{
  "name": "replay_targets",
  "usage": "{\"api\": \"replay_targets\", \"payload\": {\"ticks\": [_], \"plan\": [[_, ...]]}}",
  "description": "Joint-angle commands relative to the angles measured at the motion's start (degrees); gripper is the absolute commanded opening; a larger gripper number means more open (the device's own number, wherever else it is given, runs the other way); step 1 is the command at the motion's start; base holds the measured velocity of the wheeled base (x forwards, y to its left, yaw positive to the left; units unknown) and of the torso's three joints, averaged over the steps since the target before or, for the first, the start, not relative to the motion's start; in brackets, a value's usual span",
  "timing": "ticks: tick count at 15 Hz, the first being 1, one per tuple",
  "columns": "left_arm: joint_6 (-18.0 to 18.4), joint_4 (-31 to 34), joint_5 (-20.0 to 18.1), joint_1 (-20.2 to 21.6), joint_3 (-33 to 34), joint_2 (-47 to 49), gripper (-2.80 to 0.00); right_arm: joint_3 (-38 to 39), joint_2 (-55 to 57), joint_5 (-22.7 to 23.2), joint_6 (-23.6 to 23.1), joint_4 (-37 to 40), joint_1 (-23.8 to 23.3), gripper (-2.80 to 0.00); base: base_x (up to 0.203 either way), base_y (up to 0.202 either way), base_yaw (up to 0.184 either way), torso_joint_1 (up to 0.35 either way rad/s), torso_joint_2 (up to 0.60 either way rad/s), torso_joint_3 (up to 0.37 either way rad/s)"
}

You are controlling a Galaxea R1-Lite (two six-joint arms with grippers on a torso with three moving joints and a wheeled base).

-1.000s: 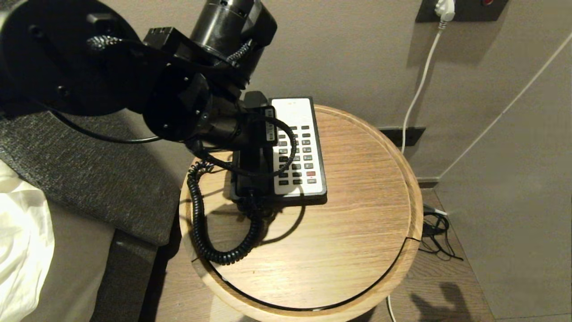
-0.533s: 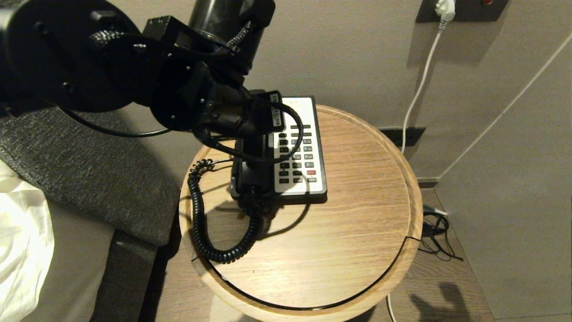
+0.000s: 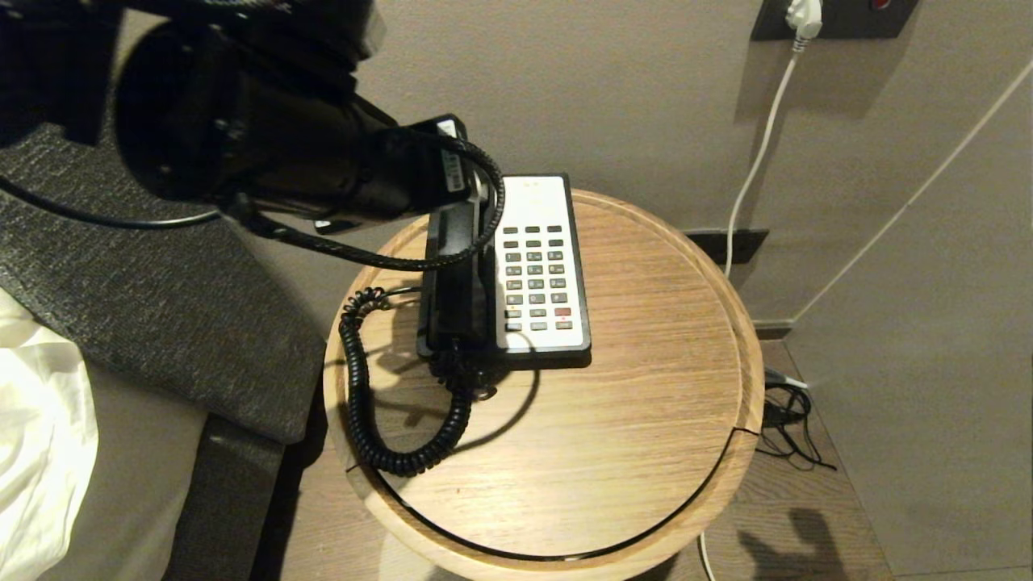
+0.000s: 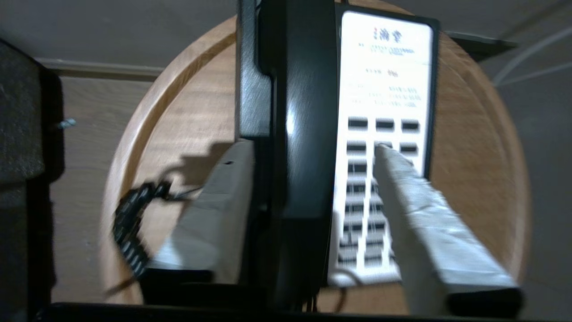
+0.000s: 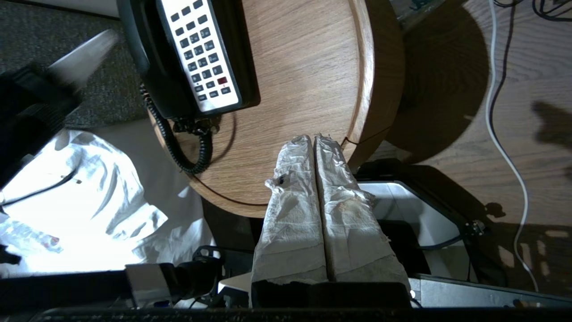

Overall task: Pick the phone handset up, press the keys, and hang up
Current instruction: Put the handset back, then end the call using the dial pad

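A: Along the back-left edge of the round table (image 3: 646,452), the phone handset (image 3: 453,290) is lying in its cradle beside the keys (image 3: 534,278). Which step is this?

B: The hang-up.

A: And the left gripper (image 4: 308,152)?

B: Its fingers (image 4: 223,197) are standing half open, straddling the handset, apparently gripping nothing. A pickup would call for closing squarely.

A: The right gripper (image 5: 314,143)?

B: It is hanging pressed shut over the table's front edge, empty.
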Motion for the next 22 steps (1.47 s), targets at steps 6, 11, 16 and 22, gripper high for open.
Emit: {"api": "replay_targets", "payload": {"ticks": [6,11,16,22], "plan": [[-9.95,5.54,-11.85,1.64,28.42,-35.37,-2.8,-3.52,10.74,-0.11,-0.34,0.18,0.43,-2.8,0.0,0.0,0.0,0.0,0.0,0.0],[-13.6,5.68,-22.88,6.08,52.01,-55.05,-2.8,-11.15,23.23,-0.55,-0.68,1.12,4.38,-2.8,0.0,0.0,0.0,0.0,0.0,0.0],[-14.46,1.57,-27.5,6.51,57.98,-59.63,-2.8,-11.36,29.63,-0.62,-0.77,-0.7,6.67,-2.8,0.0,0.0,0.0,0.0,0.0,0.0],[-14.57,-0.38,-28.22,6.6,61.61,-60.76,-2.8,-11.36,32.84,-0.17,-0.77,-2.83,10.15,-2.8,0.0,0.0,0.0,0.0,0.0,0.0]]}}
